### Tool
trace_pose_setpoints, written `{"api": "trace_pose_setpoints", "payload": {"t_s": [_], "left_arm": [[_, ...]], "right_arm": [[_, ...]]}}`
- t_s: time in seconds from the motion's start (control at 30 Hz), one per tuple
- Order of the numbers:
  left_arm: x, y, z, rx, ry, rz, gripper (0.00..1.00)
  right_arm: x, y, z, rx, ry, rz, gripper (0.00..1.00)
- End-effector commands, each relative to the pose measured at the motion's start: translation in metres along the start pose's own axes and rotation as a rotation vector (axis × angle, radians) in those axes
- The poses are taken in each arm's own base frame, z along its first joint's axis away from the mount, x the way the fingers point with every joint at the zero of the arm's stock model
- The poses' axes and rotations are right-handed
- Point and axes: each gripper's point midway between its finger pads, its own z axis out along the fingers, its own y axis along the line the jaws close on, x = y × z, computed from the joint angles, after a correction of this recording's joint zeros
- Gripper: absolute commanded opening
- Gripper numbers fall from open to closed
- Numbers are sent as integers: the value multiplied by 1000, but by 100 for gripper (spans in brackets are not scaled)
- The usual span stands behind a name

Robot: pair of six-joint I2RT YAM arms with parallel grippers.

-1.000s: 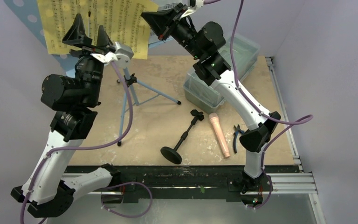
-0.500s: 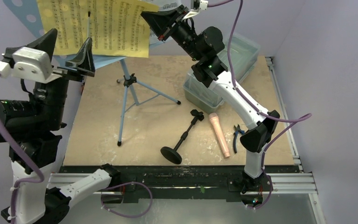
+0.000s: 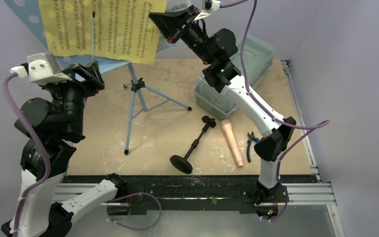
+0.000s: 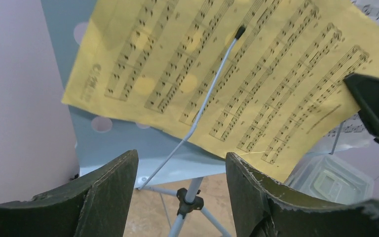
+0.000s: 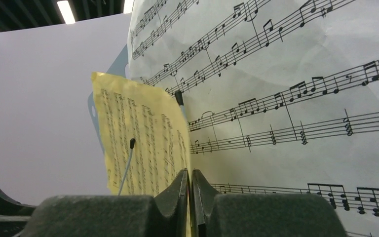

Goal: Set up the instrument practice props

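Left gripper (image 4: 180,159): wide apart, empty; light blue perforated tripod music stand (image 4: 123,146) just ahead.
Right gripper (image 5: 190,180): pinched on yellow paper music sheet (image 5: 153,143), at its edge.

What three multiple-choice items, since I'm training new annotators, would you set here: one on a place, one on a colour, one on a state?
1. Where on the table is the toy microphone?
A) far left corner
B) between the mic stand and the pliers
C) middle of the far edge

2. What colour is the front sheet on the music stand?
A) white
B) green
C) yellow

3. How is the mic stand placed?
A) lying on its side
B) standing upright
C) lifted off the table

Answers: B, it lies flat with the mic stand on one side and the pliers on the other; C, the printed notes sit on yellow paper; A, its pole runs along the table.
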Motion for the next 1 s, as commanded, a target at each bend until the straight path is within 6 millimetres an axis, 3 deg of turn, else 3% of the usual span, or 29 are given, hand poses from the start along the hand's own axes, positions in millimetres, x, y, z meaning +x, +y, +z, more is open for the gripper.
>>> {"api": "trace_pose_setpoints", "payload": {"t_s": [0.0, 0.2, 0.47, 0.6, 0.97], "left_arm": [[20, 3, 7, -53, 24, -28, 64], [32, 7, 11, -88, 31, -4, 64], [34, 7, 11, -90, 24, -4, 63], [31, 8, 11, -89, 12, -8, 63], [35, 3, 16, -87, 18, -22, 62]], "right_arm": [[-63, 45, -2, -105, -132, -31, 10], [-59, 45, 4, -115, -103, -55, 22], [-58, 47, 11, -133, -93, -58, 24], [-52, 43, 12, -128, -79, -61, 30], [-43, 42, 13, -136, -57, -71, 20]]}}
